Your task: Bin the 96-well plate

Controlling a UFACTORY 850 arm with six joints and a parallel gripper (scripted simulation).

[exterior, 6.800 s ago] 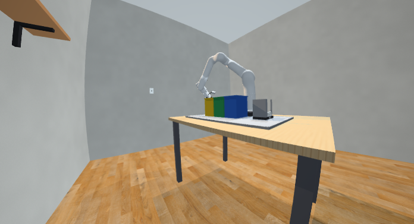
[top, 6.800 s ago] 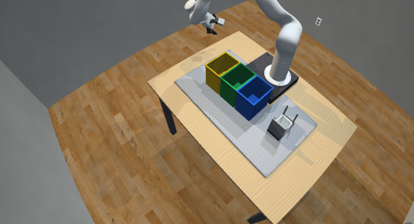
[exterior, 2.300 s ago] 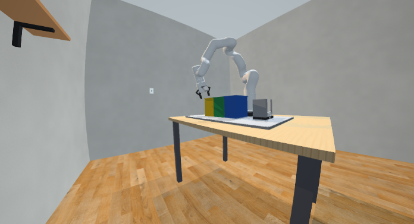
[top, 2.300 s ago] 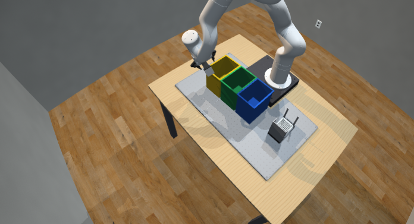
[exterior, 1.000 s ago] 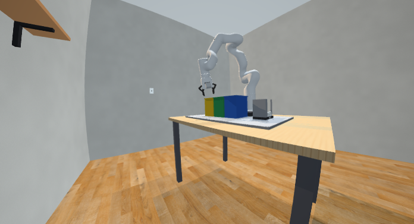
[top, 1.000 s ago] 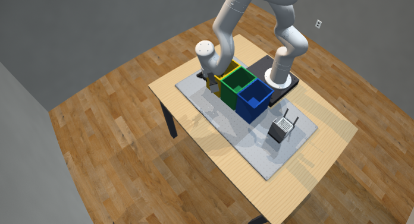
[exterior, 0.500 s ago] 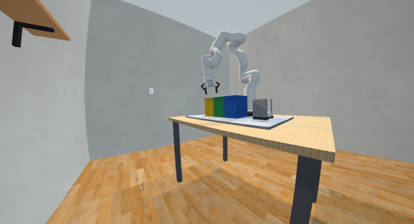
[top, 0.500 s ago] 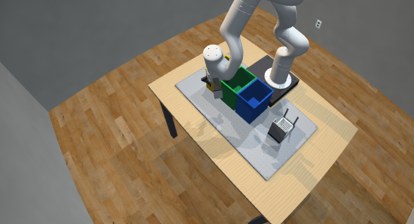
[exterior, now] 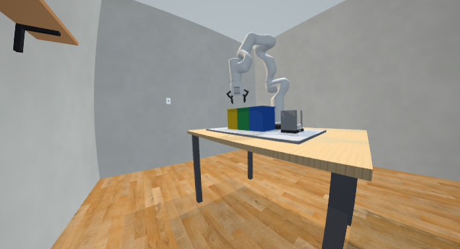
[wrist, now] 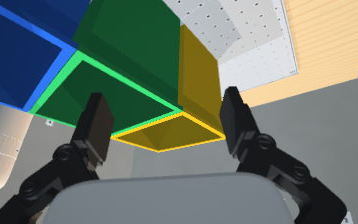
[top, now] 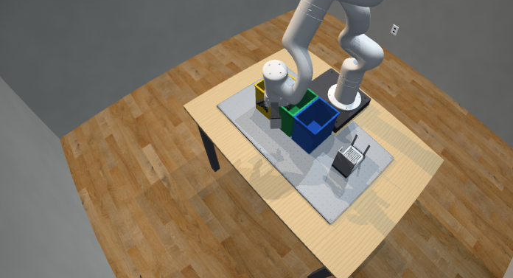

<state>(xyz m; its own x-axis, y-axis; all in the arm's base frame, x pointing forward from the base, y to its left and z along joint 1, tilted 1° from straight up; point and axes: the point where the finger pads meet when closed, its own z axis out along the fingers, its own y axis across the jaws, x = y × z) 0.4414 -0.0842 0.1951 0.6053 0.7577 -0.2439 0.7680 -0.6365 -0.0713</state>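
Note:
Three like bins stand in a row on the grey perforated mat: yellow point(top: 261, 96), green point(top: 295, 112) and blue point(top: 316, 124). My gripper point(exterior: 237, 96) is open and empty. It hangs above the bins, over the edge between the yellow bin point(wrist: 180, 131) and the green bin point(wrist: 105, 97). In the wrist view its two black fingers frame that edge point(wrist: 162, 125). The stack rack K1 point(top: 349, 159) stands apart to the right of the blue bin. A white 96-well plate point(top: 353, 154) shows at its top. The lower plate is hidden. The bin signs are not readable.
The arm's base point(top: 346, 96) stands on a black plate behind the bins. The mat point(top: 306, 155) covers the middle of the wooden table point(exterior: 297, 145). In the exterior view the rack point(exterior: 291, 121) stands just right of the blue bin point(exterior: 262, 118).

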